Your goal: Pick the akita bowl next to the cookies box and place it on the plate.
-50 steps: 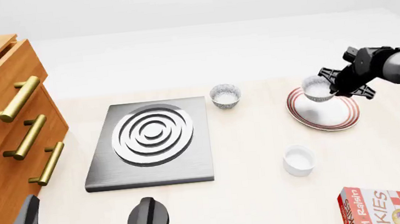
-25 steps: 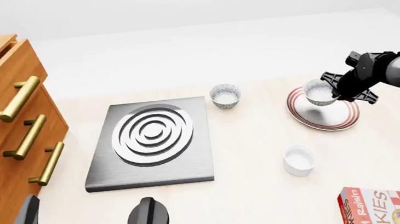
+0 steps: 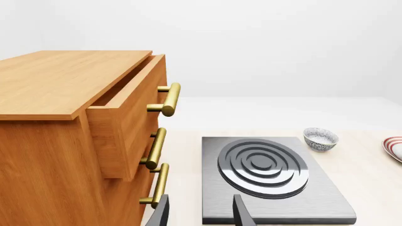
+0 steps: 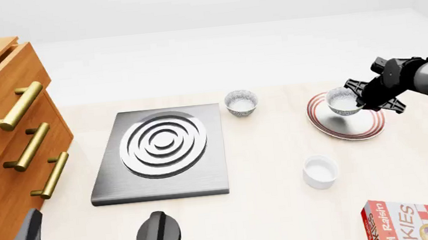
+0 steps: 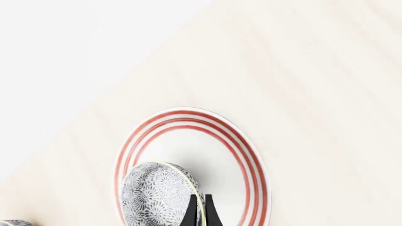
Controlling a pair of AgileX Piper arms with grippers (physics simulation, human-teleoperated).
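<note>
My right gripper [image 4: 360,102] is shut on the rim of the akita bowl [image 4: 342,100], a small speckled grey bowl with a white inside. It holds the bowl tilted, just over the far half of the plate [image 4: 348,126], which is white with red rings. In the right wrist view the thin fingers [image 5: 193,210] pinch the akita bowl's [image 5: 156,193] edge above the plate [image 5: 232,155]. Whether bowl and plate touch is unclear. The cookies box [image 4: 417,222] lies at the near right corner. My left gripper [image 4: 3,236] [image 3: 199,214] hangs open and empty at the near left.
A second patterned bowl [image 4: 242,102] [image 3: 320,139] sits by the back right corner of the steel stove plate [image 4: 203,174] [image 3: 314,202]. A plain white cup [image 4: 319,171] stands in front of the plate, and a black knob [image 4: 159,235] lies near the front edge. The wooden drawer cabinet [image 4: 1,117] [image 3: 56,141] fills the left.
My right gripper has lowered the akita bowl a little and shifted it slightly right over the plate. The left arm has stayed still.
</note>
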